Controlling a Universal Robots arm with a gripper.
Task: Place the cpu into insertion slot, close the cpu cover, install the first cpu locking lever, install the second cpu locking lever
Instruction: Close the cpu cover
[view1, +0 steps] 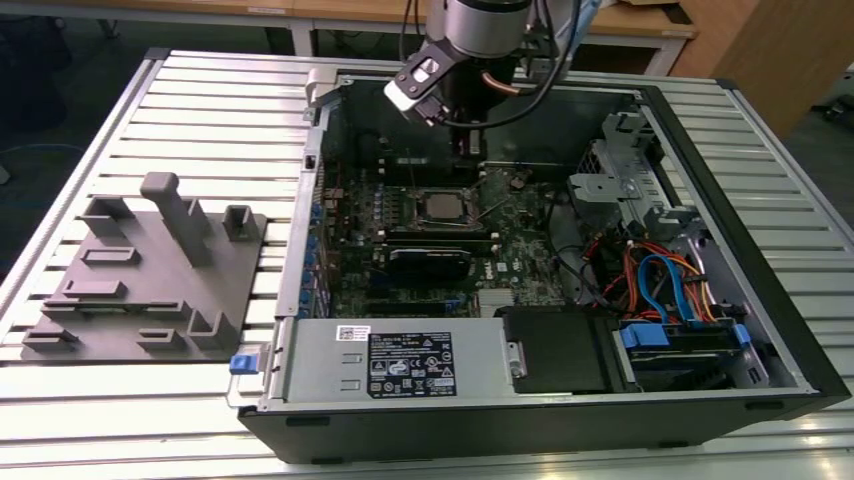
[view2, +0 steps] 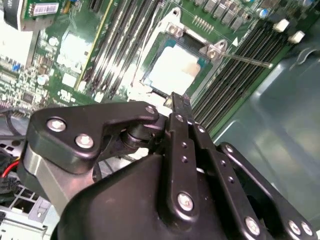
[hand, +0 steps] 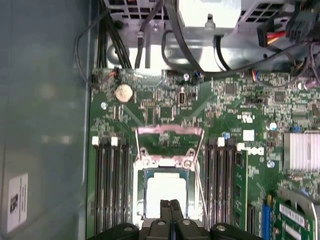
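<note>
The cpu (hand: 165, 192) (view2: 175, 70) lies flat in the insertion slot (hand: 139, 190), its pale metal top facing up and catching the light in both wrist views; in the exterior view it sits near the middle of the green motherboard (view1: 439, 206). The cpu cover (hand: 170, 131) is not down on the chip: in the first wrist view it stands swung up from its hinge at the socket's edge, and green board shows through its cut-out centre. 1 thin metal locking lever (hand: 199, 187) (view2: 247, 60) runs loose alongside the socket, angled out over the neighbouring memory slots (hand: 225, 185). The gripper (hand: 170, 206) (view2: 179, 102) hangs just over one edge of the cpu with its 2 black fingers pressed flat together and nothing between them; whether the tips touch the chip cannot be told. More memory slots (hand: 110, 190) flank the socket's other side, and a round coin battery (hand: 123, 92) sits further along the board. In the exterior view the arm (view1: 474, 40) reaches down into an open computer case (view1: 747, 200) lying on a slatted metal table (view1: 200, 100), with a labelled power supply (view1: 400, 365) along the case's near side, blue and orange cables (view1: 661, 280) towards the exterior view's right, and a grey moulded fixture (view1: 147, 270) on the table at the exterior view's left.
</note>
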